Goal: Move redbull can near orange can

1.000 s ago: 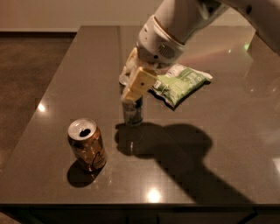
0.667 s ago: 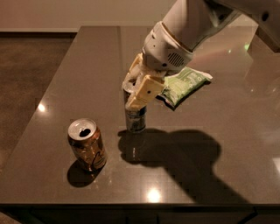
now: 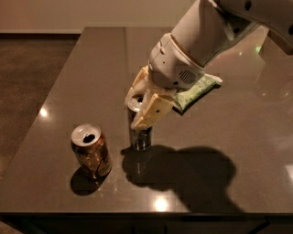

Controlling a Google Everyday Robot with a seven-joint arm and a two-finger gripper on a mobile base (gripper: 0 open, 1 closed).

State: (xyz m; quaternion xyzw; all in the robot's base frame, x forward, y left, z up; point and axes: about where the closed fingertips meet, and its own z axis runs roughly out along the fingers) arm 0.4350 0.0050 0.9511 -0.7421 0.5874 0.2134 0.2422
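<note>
A dark, glossy brown surface [image 3: 82, 82] fills most of the view and carries a few small bright reflections. A dull brown floor [image 3: 32, 77] lies to its left and a pale wall [image 3: 91, 13] runs along the top.

Toward the front left stands the orange can [image 3: 91, 153], upright, its silver top and dark drinking hole facing up and its shadow pooled at its base. Near it on the right, with a clear gap of bare surface between them, is the redbull can [image 3: 140, 135]. It is upright, and only its lower body shows clearly. Whether its base rests on the surface or hangs just above it cannot be told.

The gripper [image 3: 141, 104] sits over the top of the redbull can. Its cream-coloured fingers [image 3: 153, 111] are loosely around the can's upper part, one on the near side and one on the far side.

Behind the gripper's wrist, further right, a green snack bag [image 3: 198, 89] lies flat on the surface, partly hidden by the wrist. The white arm [image 3: 206, 32] rises from the gripper toward the upper right corner. Its broad shadow [image 3: 192, 169] spreads across the surface below and to the right of the redbull can.
</note>
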